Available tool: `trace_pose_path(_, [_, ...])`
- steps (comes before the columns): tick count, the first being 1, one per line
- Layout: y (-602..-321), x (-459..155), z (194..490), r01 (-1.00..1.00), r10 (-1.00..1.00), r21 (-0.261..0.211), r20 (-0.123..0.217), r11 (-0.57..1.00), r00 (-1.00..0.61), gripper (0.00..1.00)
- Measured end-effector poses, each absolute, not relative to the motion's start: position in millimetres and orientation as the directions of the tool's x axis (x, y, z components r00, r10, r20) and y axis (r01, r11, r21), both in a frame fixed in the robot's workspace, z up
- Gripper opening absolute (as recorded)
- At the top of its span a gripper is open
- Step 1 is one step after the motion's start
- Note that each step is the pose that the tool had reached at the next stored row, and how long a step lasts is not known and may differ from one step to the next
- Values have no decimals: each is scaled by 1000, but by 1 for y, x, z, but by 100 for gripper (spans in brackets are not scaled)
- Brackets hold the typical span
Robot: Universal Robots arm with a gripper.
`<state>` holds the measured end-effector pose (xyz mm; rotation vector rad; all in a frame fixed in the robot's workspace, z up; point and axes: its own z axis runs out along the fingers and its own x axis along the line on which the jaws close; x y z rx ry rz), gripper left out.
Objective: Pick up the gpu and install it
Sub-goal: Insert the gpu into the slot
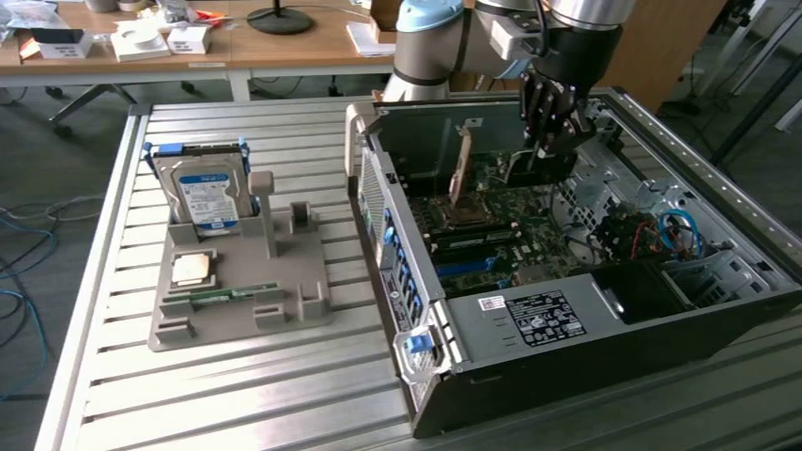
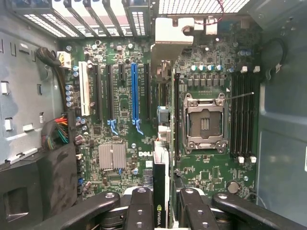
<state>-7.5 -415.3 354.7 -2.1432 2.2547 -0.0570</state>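
1 gpu (image 2: pixel 161 163), pinched edge-on in the gripper (image 2: pixel 166 201) above the motherboard (image 2: pixel 115 124), could strike components beside the blue slot (image 2: pixel 134 91) if its edge descends misaligned.

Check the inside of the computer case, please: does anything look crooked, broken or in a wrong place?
Nothing looks broken or spilled. The gpu sits straight in the gripper, parallel to the blue slot. The processor socket stands empty.
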Motion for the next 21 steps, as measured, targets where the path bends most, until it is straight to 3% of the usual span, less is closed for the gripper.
trace_pose_path(21, [-415, -7, 355, -998, -999, -25, 4, 51, -51, 26])
